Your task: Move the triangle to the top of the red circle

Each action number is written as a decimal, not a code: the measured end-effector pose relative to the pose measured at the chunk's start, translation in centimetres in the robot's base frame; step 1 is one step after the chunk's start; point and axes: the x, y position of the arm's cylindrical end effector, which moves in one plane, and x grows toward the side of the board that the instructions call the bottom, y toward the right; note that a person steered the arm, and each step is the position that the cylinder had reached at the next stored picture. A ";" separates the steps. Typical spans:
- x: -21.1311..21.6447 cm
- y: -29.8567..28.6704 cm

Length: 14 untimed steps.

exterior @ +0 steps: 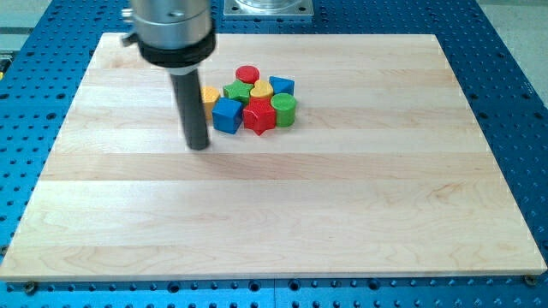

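Board: pale wooden board (274, 205) lay on a blue perforated table (514, 103).
Rod: dark rod hung from a silver and black mount at the view's top left.
My tip (199, 146): rested on the wood, just to the view's left of the block cluster, not seen touching any block. The end carried no jaws and held nothing.
Cluster: blocks sat packed together in the upper middle of the board.
Red circle (248, 74): red cylinder at the top of the cluster.
Triangle: blue block (282, 85) at the cluster's upper right looked wedge-shaped, to the right of and slightly below the red circle; shape not certain.
Blue cube (227, 115): lower left of the cluster, nearest my tip.
Red star-like block (259, 116): lower middle.
Green cylinder (284, 109): lower right.
Green block (237, 91): below the red circle, shape unclear.
Yellow blocks: one (261, 90) in the middle, one (210, 94) at the left edge, partly behind the rod.
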 end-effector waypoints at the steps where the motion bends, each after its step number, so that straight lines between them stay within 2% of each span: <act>1: -0.2 -5.3; 2: -3.9 -5.4; 3: -8.3 -1.6; 5: -14.1 6.8; 6: -16.8 10.6; 7: -17.6 14.2; 8: -15.3 13.7; 9: -14.2 9.4; 10: -14.2 9.9; 11: -15.4 16.9; 12: -11.5 20.5; 13: -9.3 16.2; 14: -9.1 14.0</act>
